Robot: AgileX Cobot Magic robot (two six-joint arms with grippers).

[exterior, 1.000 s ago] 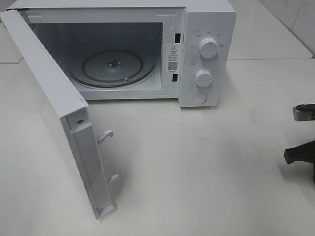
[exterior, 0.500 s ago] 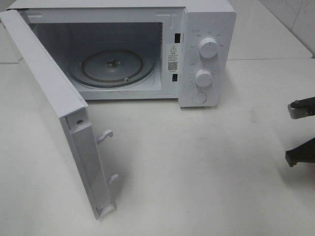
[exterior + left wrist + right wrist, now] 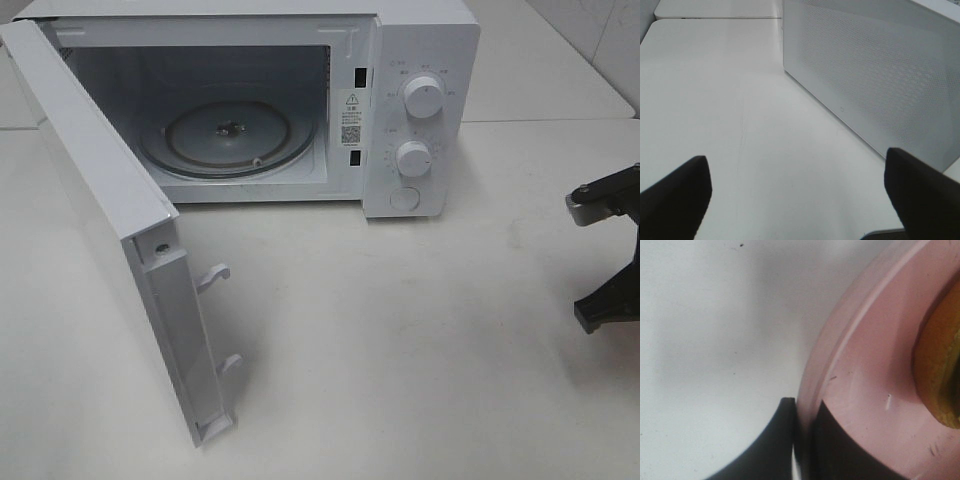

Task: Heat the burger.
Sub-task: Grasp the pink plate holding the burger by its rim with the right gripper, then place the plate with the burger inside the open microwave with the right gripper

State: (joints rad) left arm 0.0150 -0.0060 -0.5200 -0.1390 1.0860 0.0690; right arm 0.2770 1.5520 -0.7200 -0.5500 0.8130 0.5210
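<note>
In the right wrist view, only a golden-brown and yellow edge of the burger (image 3: 941, 365) shows, resting on a round pink plate (image 3: 875, 360). My right gripper (image 3: 803, 410) is shut on the plate's rim, one finger outside it and one inside. In the exterior high view the burger and plate are out of frame, and only black parts of my right arm (image 3: 600, 196) show at the right edge. My left gripper (image 3: 795, 190) is open with nothing in it, high over the table beside the microwave's dotted white panel (image 3: 880, 75).
The white microwave (image 3: 425, 40) stands at the back of the table with its door (image 3: 100, 190) swung wide open to the left. Its glass turntable (image 3: 230, 135) is bare. Two knobs (image 3: 423, 98) sit on the right panel.
The black parts of my right arm at the right edge have shifted left and slightly up. The microwave and its door have not moved.
</note>
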